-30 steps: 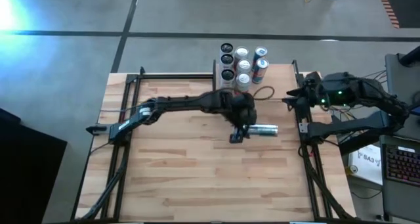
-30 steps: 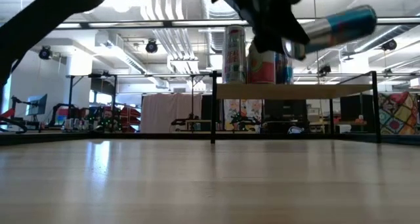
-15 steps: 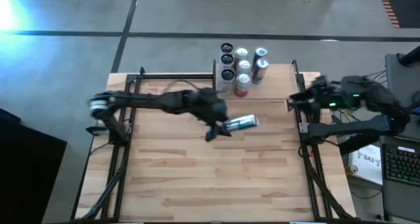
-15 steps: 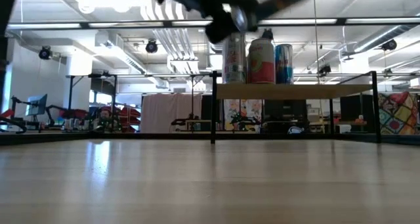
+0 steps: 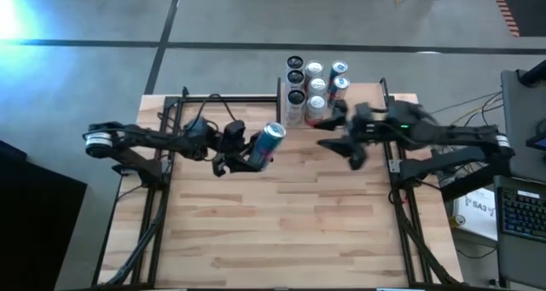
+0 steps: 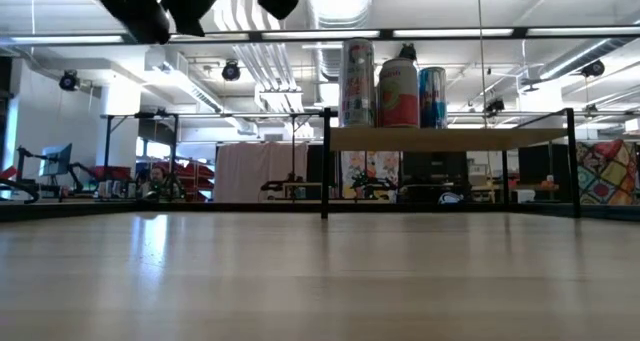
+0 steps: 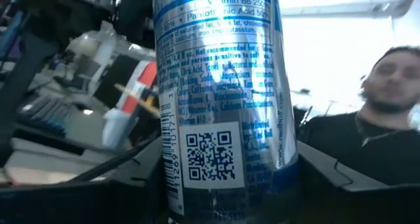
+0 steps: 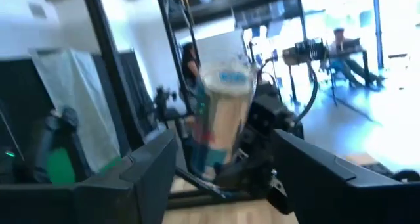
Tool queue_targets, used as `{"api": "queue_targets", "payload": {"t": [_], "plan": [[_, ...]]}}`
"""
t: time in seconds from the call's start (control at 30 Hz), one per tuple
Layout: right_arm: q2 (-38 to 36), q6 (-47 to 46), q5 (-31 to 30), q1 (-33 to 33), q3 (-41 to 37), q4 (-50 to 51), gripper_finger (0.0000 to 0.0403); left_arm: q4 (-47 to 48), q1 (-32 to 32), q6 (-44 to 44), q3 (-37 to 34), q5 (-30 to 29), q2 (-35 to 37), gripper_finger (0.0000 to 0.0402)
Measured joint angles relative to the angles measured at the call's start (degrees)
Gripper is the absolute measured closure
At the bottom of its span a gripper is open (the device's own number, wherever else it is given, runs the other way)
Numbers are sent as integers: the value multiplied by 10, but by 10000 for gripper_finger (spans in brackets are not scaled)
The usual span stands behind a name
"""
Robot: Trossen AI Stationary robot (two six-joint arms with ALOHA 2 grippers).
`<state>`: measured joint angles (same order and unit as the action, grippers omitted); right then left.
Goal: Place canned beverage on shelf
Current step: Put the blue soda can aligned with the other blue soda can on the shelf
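High view: the left claw (image 5: 247,154), which has swung back from table centre toward nine o'clock, grips the can (image 5: 268,142) aloft, not yet on the shelf (image 5: 358,93) at twelve. The right claw (image 5: 341,136), open and empty, has reached inward, perhaps for a handover.

Left wrist view: the can (image 7: 220,99) sits clamped between the fingers.

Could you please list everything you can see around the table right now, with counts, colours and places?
Table: one, striped pale wood, under both arms.
Shelf: one, pale wood panel in black rods, at the table's far edge.
Cans on the shelf: about seven, silver, blue and red, standing upright in a cluster.
Held can: one, blue and silver, in the air left of the shelf, above the table.
Person: one, seen in the room in the left wrist view.
Left hand: one, dark, shut on the held can.
Right hand: one, dark, open, empty, right of the held can, near the shelf.
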<state>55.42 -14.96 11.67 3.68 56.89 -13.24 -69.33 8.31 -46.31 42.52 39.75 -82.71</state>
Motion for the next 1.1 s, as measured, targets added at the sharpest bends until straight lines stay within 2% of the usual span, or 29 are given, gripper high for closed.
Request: {"api": "queue_targets", "payload": {"t": [0.17,0.43,0.53,0.7,1.1], "plan": [[109,15,9,-6,81,4,136,-75,-9,-29,-15,-26,-25,208],[218,-47,55,0,204,19,63,-86,-10,-18,3,-29,-28,208],[248,-80,57,3,237,28,50,-88,-10,-11,6,-27,-28,207],[273,-111,69,6,263,27,66,-86,-10,-7,5,-25,-28,207],[261,-115,76,9,262,32,159,-72,-11,2,1,-22,-28,207]]}}
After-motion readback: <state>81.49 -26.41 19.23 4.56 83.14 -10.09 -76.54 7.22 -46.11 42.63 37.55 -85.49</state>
